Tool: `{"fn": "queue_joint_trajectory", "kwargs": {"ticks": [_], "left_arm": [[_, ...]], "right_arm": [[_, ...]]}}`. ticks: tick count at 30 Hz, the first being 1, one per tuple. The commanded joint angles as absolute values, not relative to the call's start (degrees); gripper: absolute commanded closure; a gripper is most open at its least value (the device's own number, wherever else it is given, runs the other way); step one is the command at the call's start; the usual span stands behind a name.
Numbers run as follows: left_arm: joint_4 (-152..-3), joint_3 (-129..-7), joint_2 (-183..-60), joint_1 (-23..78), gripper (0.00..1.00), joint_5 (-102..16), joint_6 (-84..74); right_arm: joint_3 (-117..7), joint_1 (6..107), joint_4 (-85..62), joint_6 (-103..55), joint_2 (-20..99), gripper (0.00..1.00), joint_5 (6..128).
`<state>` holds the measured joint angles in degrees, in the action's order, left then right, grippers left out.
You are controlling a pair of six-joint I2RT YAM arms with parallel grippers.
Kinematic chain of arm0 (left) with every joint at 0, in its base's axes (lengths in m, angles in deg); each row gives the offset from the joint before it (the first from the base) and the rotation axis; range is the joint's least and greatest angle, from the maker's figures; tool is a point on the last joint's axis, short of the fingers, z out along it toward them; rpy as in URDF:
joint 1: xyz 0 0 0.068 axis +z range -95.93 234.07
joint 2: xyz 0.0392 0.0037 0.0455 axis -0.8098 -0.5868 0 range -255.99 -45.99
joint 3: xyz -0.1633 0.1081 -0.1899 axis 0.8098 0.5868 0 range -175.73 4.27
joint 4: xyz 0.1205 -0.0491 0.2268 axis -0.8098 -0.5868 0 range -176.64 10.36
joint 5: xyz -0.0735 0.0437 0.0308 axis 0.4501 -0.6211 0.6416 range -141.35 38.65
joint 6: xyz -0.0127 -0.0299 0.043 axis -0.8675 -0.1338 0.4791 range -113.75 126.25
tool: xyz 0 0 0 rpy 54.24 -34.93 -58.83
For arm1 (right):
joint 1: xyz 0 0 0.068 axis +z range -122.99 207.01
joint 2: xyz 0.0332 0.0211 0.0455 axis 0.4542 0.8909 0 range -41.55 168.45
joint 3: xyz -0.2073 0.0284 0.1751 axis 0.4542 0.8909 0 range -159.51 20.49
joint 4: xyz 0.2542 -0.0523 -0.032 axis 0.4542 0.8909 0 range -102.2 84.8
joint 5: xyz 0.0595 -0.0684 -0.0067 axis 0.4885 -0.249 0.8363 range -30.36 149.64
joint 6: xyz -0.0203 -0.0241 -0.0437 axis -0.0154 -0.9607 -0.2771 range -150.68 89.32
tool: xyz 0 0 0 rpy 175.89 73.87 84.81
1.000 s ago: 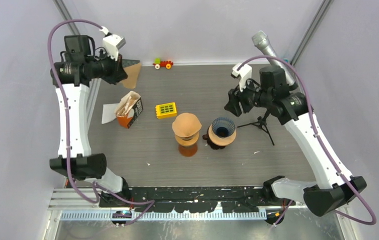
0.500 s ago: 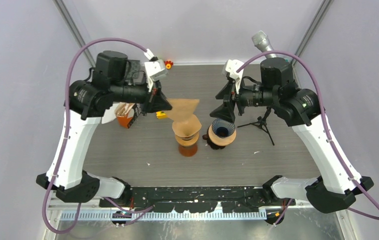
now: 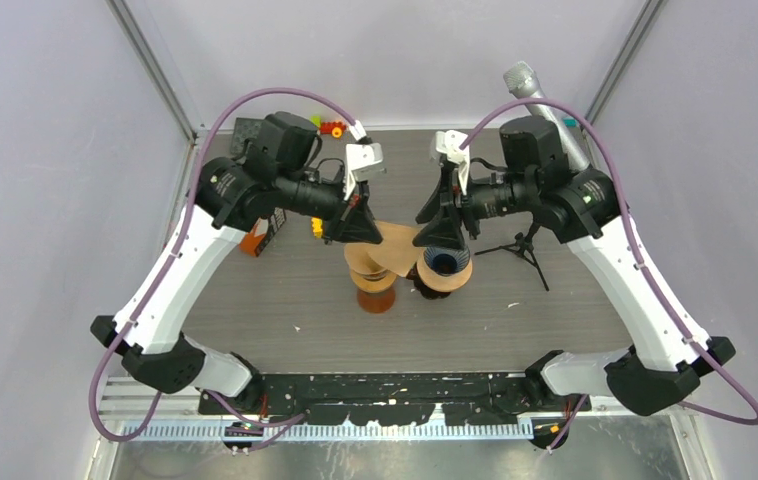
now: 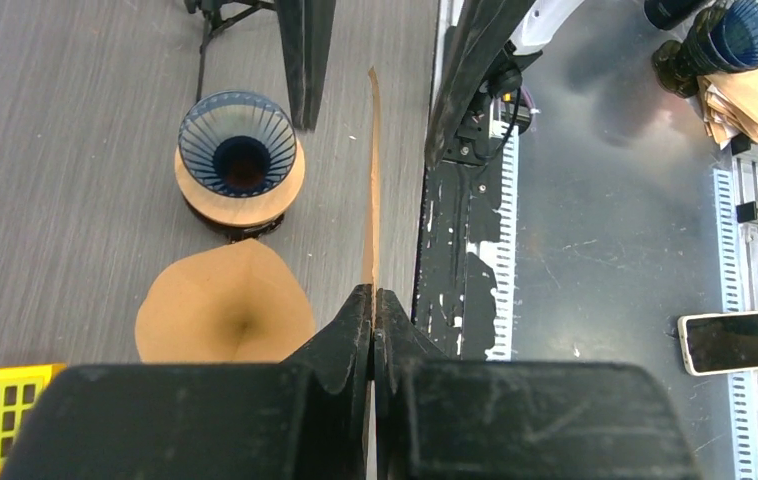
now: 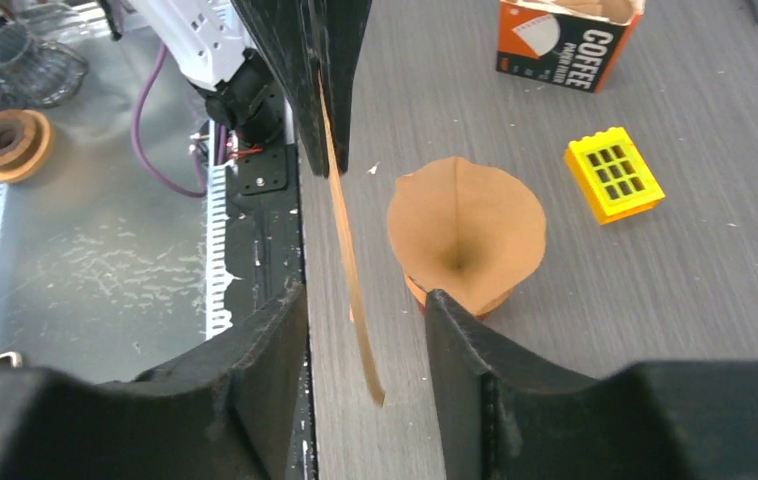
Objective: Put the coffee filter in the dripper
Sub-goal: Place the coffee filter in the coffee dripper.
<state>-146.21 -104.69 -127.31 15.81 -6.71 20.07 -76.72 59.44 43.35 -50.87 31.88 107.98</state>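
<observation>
Left wrist: left end effector pinches edge-on filter; right end effector spread.

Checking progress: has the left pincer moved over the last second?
Yes. The left pincer, shut on the paper filter, went from the back-left corner rightward to beside the blue dripper.

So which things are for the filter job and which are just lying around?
For the job: flat brown paper filter, blue ribbed dripper, left gripper, right gripper.
Just lying about: yellow toy brick, orange coffee-filter box, orange dripper already lined, silver microphone on tripod.
</observation>
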Motion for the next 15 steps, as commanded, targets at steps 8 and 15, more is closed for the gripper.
{"fn": "queue_joint_trajectory", "kwargs": {"ticks": [8, 15], "left_arm": [[-139.63, -102.27, -126.58, 13.94, 0.99, -5.52, 18.56], [-138.96, -97.66, -122.21, 14.07, 0.62, -8.18, 23.31]], "right_arm": [[-68.70, 59.80, 33.83, -43.47, 32.42, 0.85, 114.58], [-63.64, 55.61, 28.99, -39.85, 27.31, 1.00, 117.62]]}}
